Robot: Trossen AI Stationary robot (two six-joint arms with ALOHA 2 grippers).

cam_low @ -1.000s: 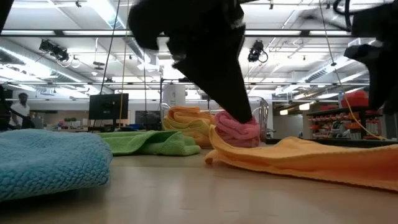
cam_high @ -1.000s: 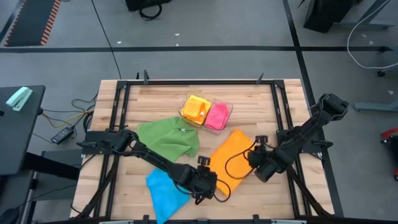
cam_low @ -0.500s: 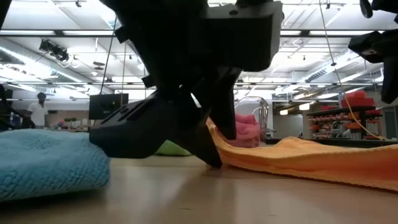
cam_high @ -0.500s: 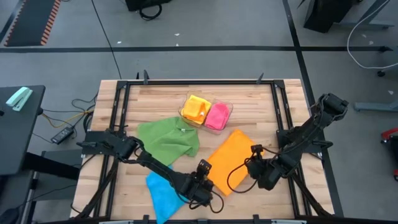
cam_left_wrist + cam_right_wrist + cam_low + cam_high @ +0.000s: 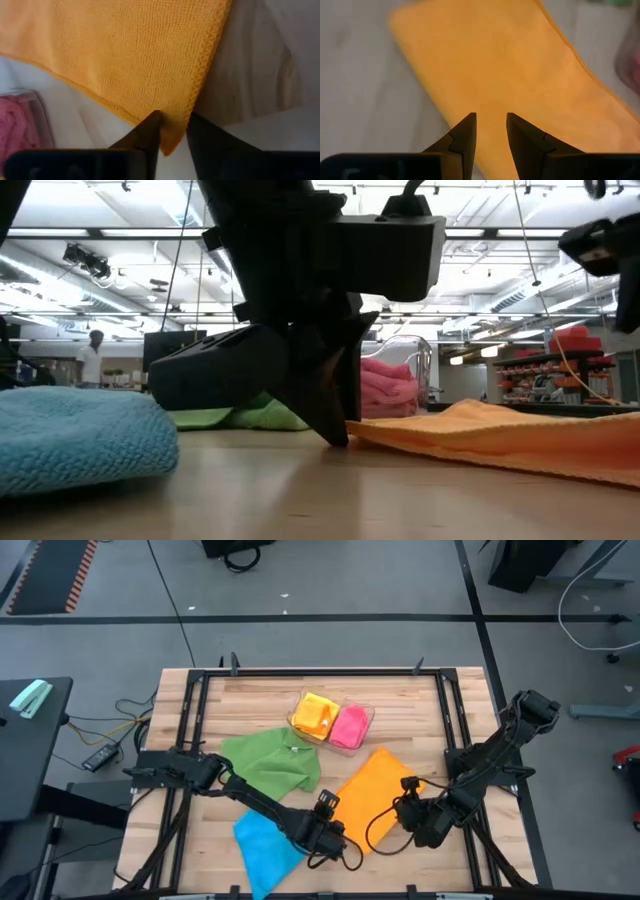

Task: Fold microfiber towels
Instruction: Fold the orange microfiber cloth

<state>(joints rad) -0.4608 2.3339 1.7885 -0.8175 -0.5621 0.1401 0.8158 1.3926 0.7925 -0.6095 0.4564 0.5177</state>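
An orange towel [image 5: 375, 790] lies spread out flat on the wooden table, slanting from far right to near left. My left gripper [image 5: 173, 127] is down at the towel's near corner and closing on it. My right gripper [image 5: 491, 125] hovers open above the towel's near right edge [image 5: 400, 802], with nothing between its fingers. A blue towel [image 5: 262, 845] lies bunched near the front edge. A green towel [image 5: 272, 762] lies loosely at the middle left. Yellow [image 5: 316, 715] and pink [image 5: 348, 726] towels sit in a clear tray [image 5: 368, 712]. My left gripper has the orange towel's near corner [image 5: 172, 141] between its two still-parted fingers. The fingers slant down from the table's near side, with their tips on the tabletop [image 5: 338, 438]. The corner and the rest of the towel lie flat on the table.
The black frame rails [image 5: 455, 755] run along the table's left and right sides and far edge. Bare wood shows at the near right [image 5: 430, 865] and along the far left [image 5: 240, 705]. A person [image 5: 92, 358] stands far off in the room.
My left gripper has sunk to the tabletop at the orange towel's near corner, rolling as it went; its fingers are closing on the corner. The towel's raised, rumpled near edge now lies flat. My right gripper has shifted slightly toward the near edge over the towel.
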